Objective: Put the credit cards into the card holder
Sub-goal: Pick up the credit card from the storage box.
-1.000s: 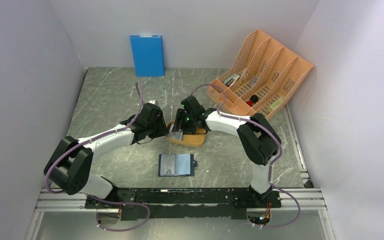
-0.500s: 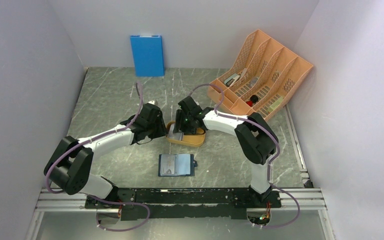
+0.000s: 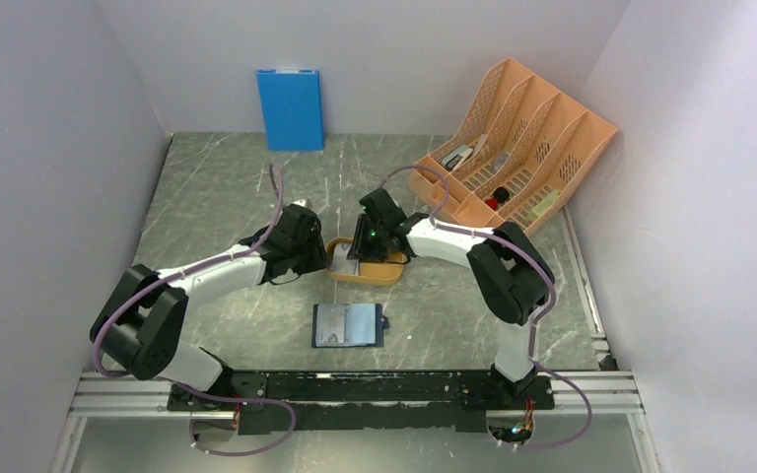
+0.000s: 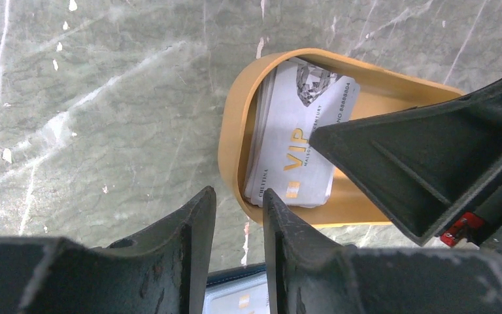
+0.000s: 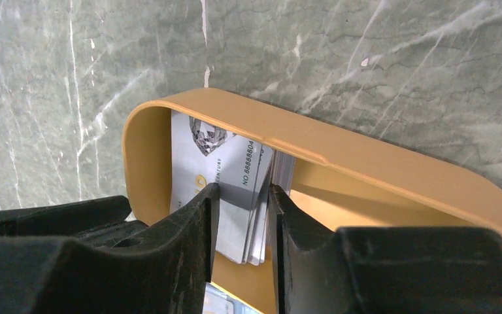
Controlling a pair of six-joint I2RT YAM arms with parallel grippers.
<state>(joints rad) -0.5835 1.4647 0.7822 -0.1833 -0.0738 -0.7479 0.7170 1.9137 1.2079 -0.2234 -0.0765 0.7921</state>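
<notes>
The credit cards (image 4: 294,144) are lying as a loose stack in the left end of the orange tray (image 4: 232,131), printed faces up. Their long axis is running crosswise to the tray's length, and the diamond-printed end is pointing toward the far wall. We are judging this as the pickup step: no card is looking lifted yet. The right gripper (image 5: 240,193) is reaching down into the tray with its jaws drawn narrow around the stack's right edge. We cannot tell whether they are actually pinching a card or only bracketing it. The left gripper (image 4: 238,196) is hovering just beside the tray's near-left rim, its jaws standing a slim gap apart with nothing between them. The card holder (image 3: 348,324) is lying unfolded on the table (image 3: 227,187), nearer the arm bases and apart from the tray. Next, we are expecting the move to need 1 card separated from the stack, raised over the rim, and carried back to the open pockets.
</notes>
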